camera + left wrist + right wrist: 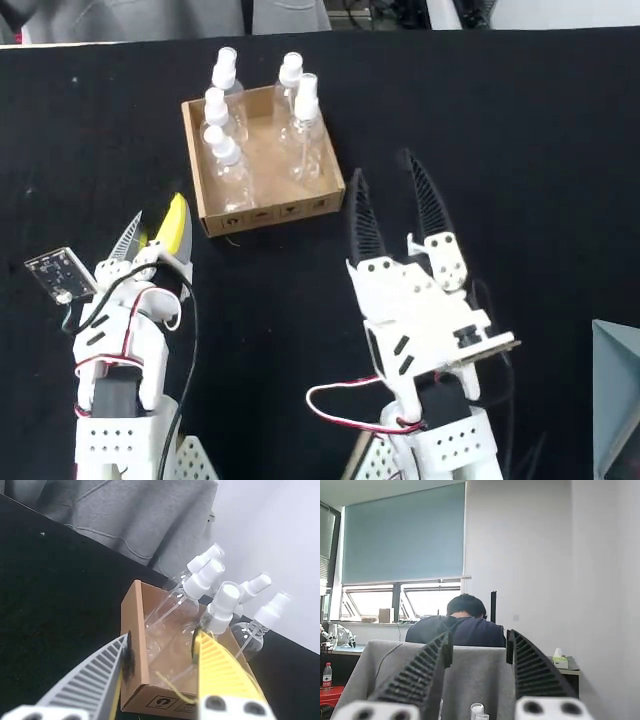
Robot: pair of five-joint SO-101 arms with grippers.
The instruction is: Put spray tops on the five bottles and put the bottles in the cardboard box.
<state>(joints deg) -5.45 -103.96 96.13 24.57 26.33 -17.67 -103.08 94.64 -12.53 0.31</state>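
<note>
Cardboard box (270,212): set on the black table (520,150), toward the far edge and left of the middle, its open top upward.

Bottles (306,130): five are counted, and all appear to stand inside the box. Their long axes are roughly upright, some leaning toward the far edge.

Spray tops (226,62): one white top is seen on each of the five bottles.

Left gripper (158,208): placed near the table's near left corner, with its grey and yellow fingers held apart and nothing between them. It is pointed at the box's near left corner and lies just short of it, not touching.

Right gripper (383,172): placed beside the box's right wall, toward the near edge and apart from the box. Its black fingers are partly open, nothing is gripped, and the tips are aimed at the far edge.

Deciding relation: the box lies ahead of the left gripper, which is the nearer of the two; from the right gripper it lies to the left.

Stage (judged): capping and boxing appear finished. Only a withdrawal toward the near edge would be called for, with the box wall not to be brushed.
</note>
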